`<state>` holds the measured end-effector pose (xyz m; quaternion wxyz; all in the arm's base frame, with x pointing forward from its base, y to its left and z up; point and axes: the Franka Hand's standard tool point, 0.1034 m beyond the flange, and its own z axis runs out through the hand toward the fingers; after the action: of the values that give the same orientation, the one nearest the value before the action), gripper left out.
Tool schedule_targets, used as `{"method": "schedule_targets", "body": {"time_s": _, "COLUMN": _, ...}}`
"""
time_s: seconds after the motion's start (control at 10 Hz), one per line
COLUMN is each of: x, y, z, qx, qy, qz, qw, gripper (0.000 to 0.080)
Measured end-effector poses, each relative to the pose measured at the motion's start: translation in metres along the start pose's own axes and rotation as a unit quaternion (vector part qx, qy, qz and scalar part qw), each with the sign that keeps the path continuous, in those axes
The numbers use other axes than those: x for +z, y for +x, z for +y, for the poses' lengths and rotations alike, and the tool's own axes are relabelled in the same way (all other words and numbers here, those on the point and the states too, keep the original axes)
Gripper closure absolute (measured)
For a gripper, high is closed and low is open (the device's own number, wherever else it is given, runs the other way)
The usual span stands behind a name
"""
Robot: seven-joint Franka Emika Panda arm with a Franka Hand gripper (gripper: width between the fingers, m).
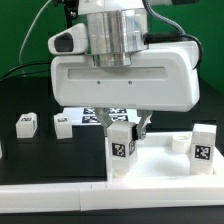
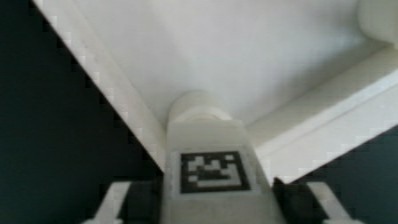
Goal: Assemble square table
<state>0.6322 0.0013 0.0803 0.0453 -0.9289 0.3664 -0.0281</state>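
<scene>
White plastic fills most of the exterior view: my gripper (image 1: 122, 131) hangs from its broad housing at the centre of the frame. Its light grey fingers (image 1: 141, 126) stand either side of the top of the middle leg (image 1: 121, 152). This leg is upright at the near left corner of the square plate (image 1: 160, 170), which lies in the lower right. A black-and-white square tag on its front face shows a blocky pattern too small to read.

From the wrist view the same leg (image 2: 214, 140) rises between my fingers (image 2: 320, 205), tag facing the camera, with the plate (image 2: 249, 50) pale behind it. My gripper (image 2: 214, 205) brackets it closely, and dark pads lie between fingers and leg. The jaws press on it.

At the exterior view's right a second leg (image 1: 203, 148) stands upright on the plate. Two loose legs (image 1: 26, 124) (image 1: 63, 125) lie on the black table (image 1: 20, 150) at mid left, well apart from the plate. The marker board (image 1: 92, 116) shows its tags behind my fingers. A white border rail (image 1: 50, 197) runs along the bottom left.
</scene>
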Motion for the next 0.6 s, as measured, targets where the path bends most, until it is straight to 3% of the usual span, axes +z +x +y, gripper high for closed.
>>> {"method": "schedule_targets", "body": {"time_s": 0.2, "x": -0.0017, "y": 0.0008, "z": 0.0008, "qx": 0.165, "qy": -0.005, "qz": -0.015, "qw": 0.986, "gripper": 0.0516}}
{"method": "schedule_targets", "body": {"time_s": 0.3, "x": -0.0019, "y": 0.0007, "z": 0.0033, "qx": 0.262, "qy": -0.001, "qz": -0.030, "qw": 0.965, "gripper": 0.0516}}
{"method": "schedule_targets", "body": {"time_s": 0.4, "x": -0.0004, "y": 0.0007, "z": 0.0038, "qx": 0.343, "qy": 0.011, "qz": -0.040, "qw": 0.938, "gripper": 0.0516}}
{"method": "schedule_targets", "body": {"time_s": 0.6, "x": -0.0001, "y": -0.0005, "z": 0.0029, "qx": 0.376, "qy": 0.010, "qz": -0.041, "qw": 0.926, "gripper": 0.0515}}
